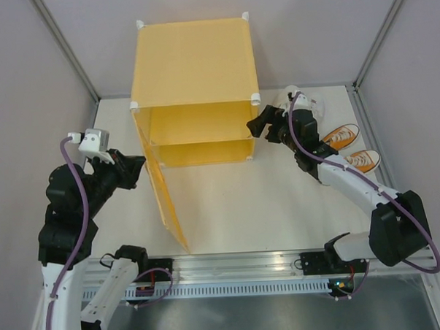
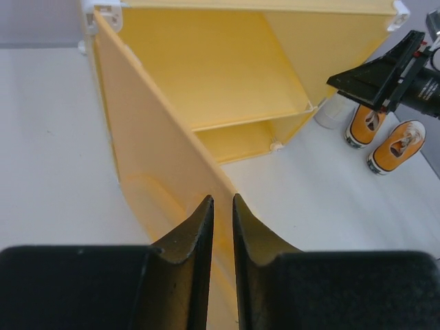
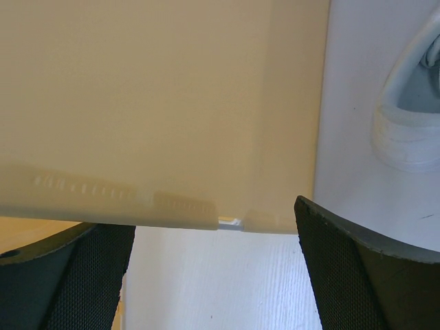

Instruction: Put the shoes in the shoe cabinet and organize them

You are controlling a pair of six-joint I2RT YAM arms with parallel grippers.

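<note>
Open yellow-orange plastic cube cabinet (image 1: 194,64) shows no shoes inside; orange canvas sneakers (image 1: 341,135) and white sneakers (image 1: 314,106) wait centre-right. The left gripper (image 2: 222,201) is pinched narrow, the right gripper (image 1: 258,124) spread wide.

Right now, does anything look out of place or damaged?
Nothing looks spilled or damaged. The cabinet has its door wide open, no shoes show inside, and the orange pair and white shoes sit on the table right of it.

No text readable — no labels, no numbers.
</note>
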